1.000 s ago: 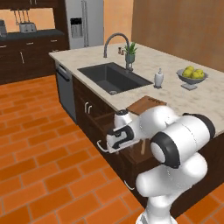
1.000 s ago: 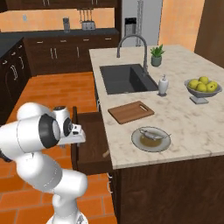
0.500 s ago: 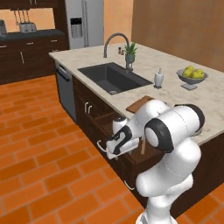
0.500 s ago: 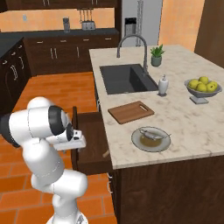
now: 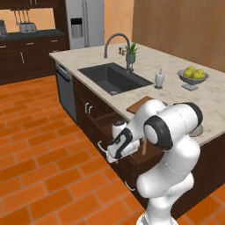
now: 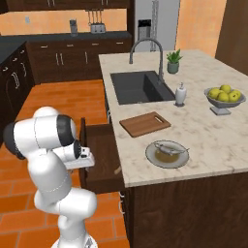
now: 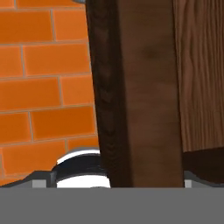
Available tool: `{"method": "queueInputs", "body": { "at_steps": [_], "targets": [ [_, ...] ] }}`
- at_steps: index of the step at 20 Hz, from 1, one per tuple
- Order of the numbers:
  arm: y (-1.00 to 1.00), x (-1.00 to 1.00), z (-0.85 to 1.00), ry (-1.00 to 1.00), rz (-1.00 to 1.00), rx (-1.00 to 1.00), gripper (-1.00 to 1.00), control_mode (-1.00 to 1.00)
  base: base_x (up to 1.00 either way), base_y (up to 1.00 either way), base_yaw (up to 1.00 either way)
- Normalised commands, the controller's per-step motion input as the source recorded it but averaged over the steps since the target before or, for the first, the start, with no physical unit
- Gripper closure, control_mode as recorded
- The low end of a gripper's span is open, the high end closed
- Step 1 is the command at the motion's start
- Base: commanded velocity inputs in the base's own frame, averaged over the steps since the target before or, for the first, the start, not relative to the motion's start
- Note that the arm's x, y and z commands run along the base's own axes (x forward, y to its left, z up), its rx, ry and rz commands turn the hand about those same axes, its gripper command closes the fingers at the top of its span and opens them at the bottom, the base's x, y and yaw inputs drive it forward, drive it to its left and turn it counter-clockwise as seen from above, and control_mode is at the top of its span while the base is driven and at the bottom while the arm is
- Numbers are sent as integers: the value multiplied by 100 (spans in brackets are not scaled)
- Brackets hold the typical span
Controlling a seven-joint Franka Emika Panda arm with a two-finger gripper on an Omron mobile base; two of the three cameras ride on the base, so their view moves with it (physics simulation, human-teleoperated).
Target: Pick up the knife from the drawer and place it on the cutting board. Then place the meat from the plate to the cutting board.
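End effector (image 5: 110, 154), spread wide and empty, hangs at the open drawer (image 6: 99, 157) front edge.

From my station, all three rendered views are evenly and brightly lit, without glare. Soft shadows darken the drawer (image 6: 99, 155) interior and the cabinet fronts below the counter (image 6: 203, 131). Base views look slightly soft; no edge distortion.

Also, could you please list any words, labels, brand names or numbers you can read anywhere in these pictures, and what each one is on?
None: no readable text anywhere.
The fridge, the soap bottle and the drawer front carry no lettering.
The plate and the cutting board are plain too.
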Motion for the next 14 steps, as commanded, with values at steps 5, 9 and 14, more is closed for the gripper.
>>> {"method": "queueInputs", "body": {
  "at_steps": [5, 9, 14],
  "targets": [
    [73, -41, 12, 1, 6, 0, -100, -100, 0, 0, 0],
    [94, -46, 20, 7, 9, 0, -100, -100, 0, 0, 0],
    [100, -41, 24, 13, 12, 1, -100, -100, 0, 0, 0]
  ]
}}
